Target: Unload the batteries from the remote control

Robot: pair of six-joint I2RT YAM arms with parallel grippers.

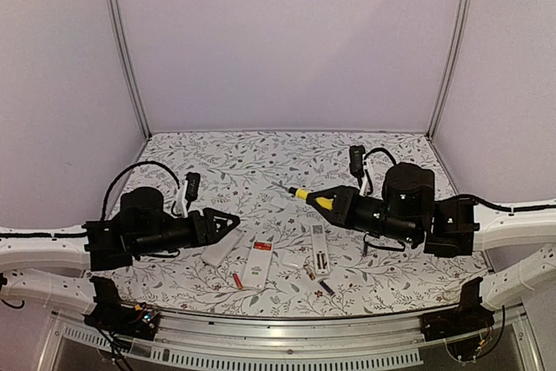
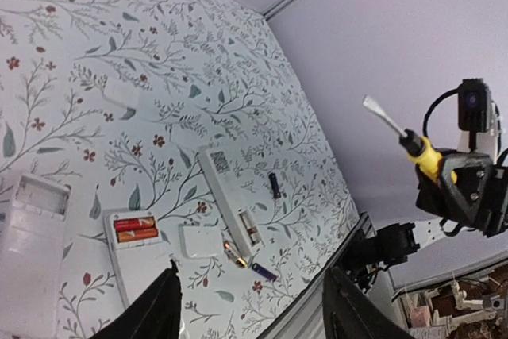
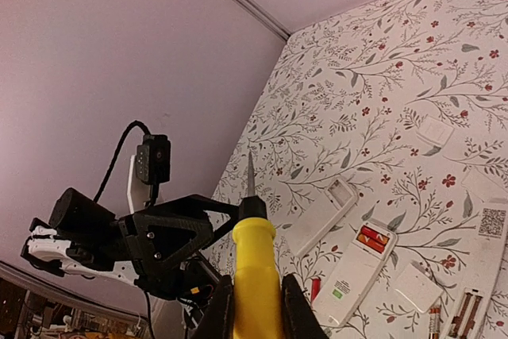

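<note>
- The right gripper [image 3: 255, 295] is shut tight on the yellow tool [image 3: 255, 248]. The thin metal tip points sideways, toward the middle of the table.
- The left gripper [image 1: 234, 222] has its fingers spread apart and holds nothing. It hangs well above the remotes.
- Two red batteries [image 2: 135, 229] sit side by side in the open end of the middle remote [image 1: 259, 265]. In the top view that end is at 12 o'clock on the remote.
- More batteries lie loose on the table. There is a red one [image 1: 237, 281] at about 8 o'clock from the middle remote and a dark one [image 1: 328, 287] at about 4 o'clock.
- I think the job now is to get the two red ones out. Bring the tip down slowly, slide it under one end of a battery, and lift gently — too fast and it may fly off.
- The left gripper could press on the remote's 6 o'clock end so it does not slide.
- It is hard to tell which end of the red batteries sits on a spring.
- The thin remote [image 1: 321, 251] at 3 o'clock has two batteries inside its slot.
- The white remote [image 1: 219, 251] at 9 o'clock looks empty, but the left wrist view cuts it off at the edge.
</note>
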